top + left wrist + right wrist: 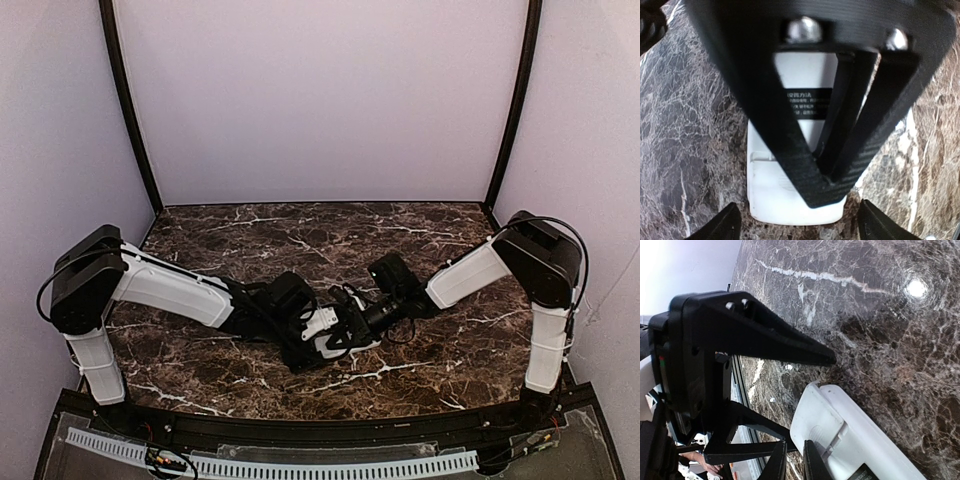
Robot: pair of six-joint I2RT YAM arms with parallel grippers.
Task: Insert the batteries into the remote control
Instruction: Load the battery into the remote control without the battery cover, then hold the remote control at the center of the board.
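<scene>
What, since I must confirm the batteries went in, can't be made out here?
- Batteries: visible in no view; possibly inside the remote control, undeterminable.
- Left wrist: right gripper hides the remote's middle.
- Top external: left gripper and right gripper cover most of it.
- Right wrist: bottom edge cuts it off.
</scene>
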